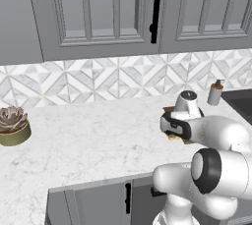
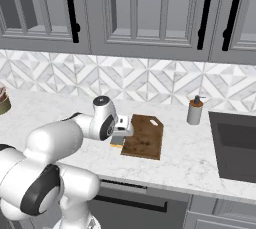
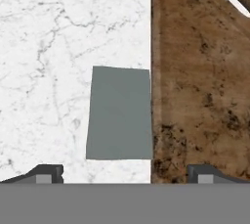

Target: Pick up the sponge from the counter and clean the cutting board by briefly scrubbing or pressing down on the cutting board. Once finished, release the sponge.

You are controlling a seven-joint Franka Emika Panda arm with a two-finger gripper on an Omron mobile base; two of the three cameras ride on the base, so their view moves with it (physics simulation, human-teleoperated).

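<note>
In the left base view the arm covers nearly all of the cutting board (image 1: 171,109), leaving slivers of brown at its edges. The sponge (image 1: 173,137) shows there as a thin yellow strip under the wrist. In the right base view the hand hides the far part of the sponge (image 2: 117,142). In the hand view the cutting board (image 3: 200,76) is cut off at the top and right edges. The plant pot (image 2: 3,101) is cropped at the left edge. The sink (image 1: 241,102) runs off the right edge.

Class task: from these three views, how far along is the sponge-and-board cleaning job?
Early. Done: the open gripper is positioned above the sponge. In hand: nothing; the sponge lies on the counter against the board edge. Left: grasp, scrub the board, release.
</note>
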